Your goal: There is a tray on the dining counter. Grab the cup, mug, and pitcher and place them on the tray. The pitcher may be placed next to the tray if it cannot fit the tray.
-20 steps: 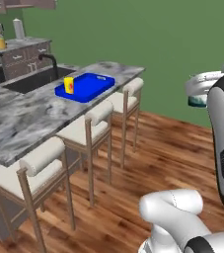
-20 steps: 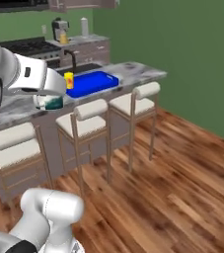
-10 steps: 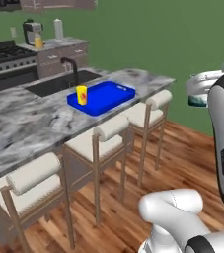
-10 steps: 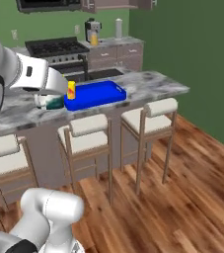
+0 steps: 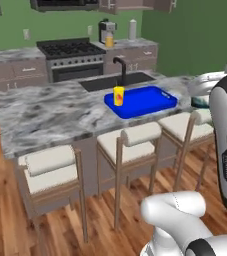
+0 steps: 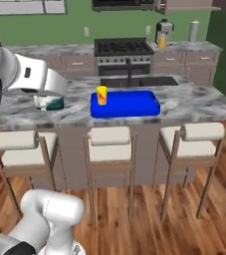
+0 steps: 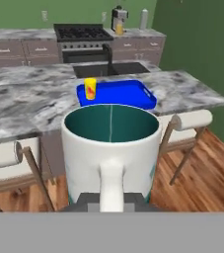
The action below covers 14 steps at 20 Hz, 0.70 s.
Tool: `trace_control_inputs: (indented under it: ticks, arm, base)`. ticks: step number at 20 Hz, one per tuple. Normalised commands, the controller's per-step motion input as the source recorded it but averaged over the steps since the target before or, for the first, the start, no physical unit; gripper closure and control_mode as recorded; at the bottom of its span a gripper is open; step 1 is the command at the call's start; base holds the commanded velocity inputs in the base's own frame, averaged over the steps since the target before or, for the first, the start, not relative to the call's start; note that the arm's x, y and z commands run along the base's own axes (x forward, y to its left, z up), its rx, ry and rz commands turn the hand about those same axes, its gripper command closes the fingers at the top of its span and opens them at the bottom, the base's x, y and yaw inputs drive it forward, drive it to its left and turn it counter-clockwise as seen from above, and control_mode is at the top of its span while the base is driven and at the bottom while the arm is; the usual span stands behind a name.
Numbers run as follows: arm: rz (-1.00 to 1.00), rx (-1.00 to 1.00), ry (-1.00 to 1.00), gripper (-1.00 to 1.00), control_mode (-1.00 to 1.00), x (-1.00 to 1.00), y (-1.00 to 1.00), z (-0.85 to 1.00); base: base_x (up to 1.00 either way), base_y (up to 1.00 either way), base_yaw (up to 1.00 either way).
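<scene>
Standing upright in the pincer [image 7: 111, 200], mug [image 7: 111, 148] handle faces the camera.

Claw [image 6: 49, 102] clamped on the mug [image 7: 111, 150], arm raised.

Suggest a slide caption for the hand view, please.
Gripper carrying the mug toward the blue tray holding the cup.

Left base view: behind arm, looks forward-right across surface [image 5: 50, 112] from its stool side, mid distance. Right base view: faces surface [image 6: 194, 102] square-on over stools. Hand view: close behind mug [image 7: 111, 148], facing stove wall. All three share tray [image 5: 155, 102], cup [image 6: 101, 95], stove [image 7: 81, 33].
</scene>
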Motion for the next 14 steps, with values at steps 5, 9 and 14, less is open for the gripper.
trace_control_inputs:
  ticks: [5, 9, 14]
  arm:
    - [0.00, 0.00, 0.00, 1.00, 1.00, 0.00, 0.00, 0.00]
    - [0.00, 0.00, 0.00, 1.00, 1.00, 0.00, 0.00, 0.00]
    - [0.00, 0.00, 0.00, 1.00, 1.00, 0.00, 0.00, 0.00]
  base:
    - [0.30, -0.39, 0.57]
    - [0.32, -0.41, 0.40]
    - [0.33, -0.28, 0.20]
